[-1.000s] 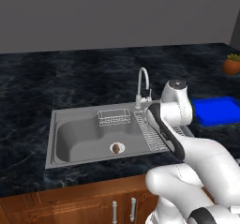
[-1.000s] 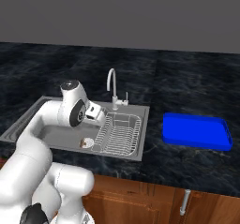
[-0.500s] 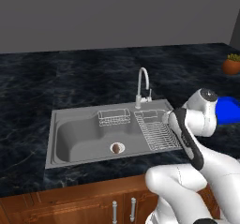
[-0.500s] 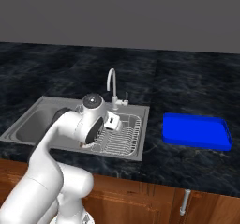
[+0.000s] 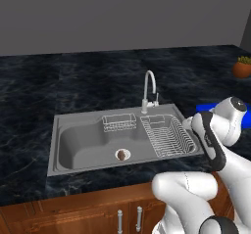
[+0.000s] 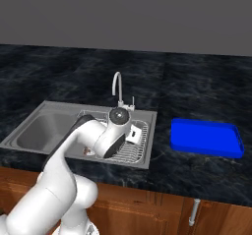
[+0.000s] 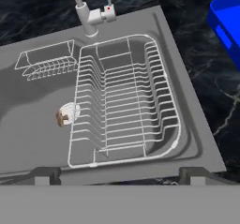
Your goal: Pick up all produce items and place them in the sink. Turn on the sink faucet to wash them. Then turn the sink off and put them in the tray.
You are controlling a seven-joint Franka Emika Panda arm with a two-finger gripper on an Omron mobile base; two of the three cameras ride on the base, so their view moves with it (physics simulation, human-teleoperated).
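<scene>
Inside wide rectangular grey steel sink (image 5: 78,147), on round drain: small dull-brown roundish produce lump (image 5: 120,154), matte and uneven. Beside it, silver wire rack (image 7: 122,96) and small wire basket (image 7: 46,60), both bare. Behind, slim silver gooseneck faucet (image 5: 148,88). On black marbled worktop (image 6: 197,89), flat bright-blue low-rimmed tray (image 6: 206,137), nothing inside. Above rack, gripper (image 7: 119,174), spread wide, holding nothing.
</scene>
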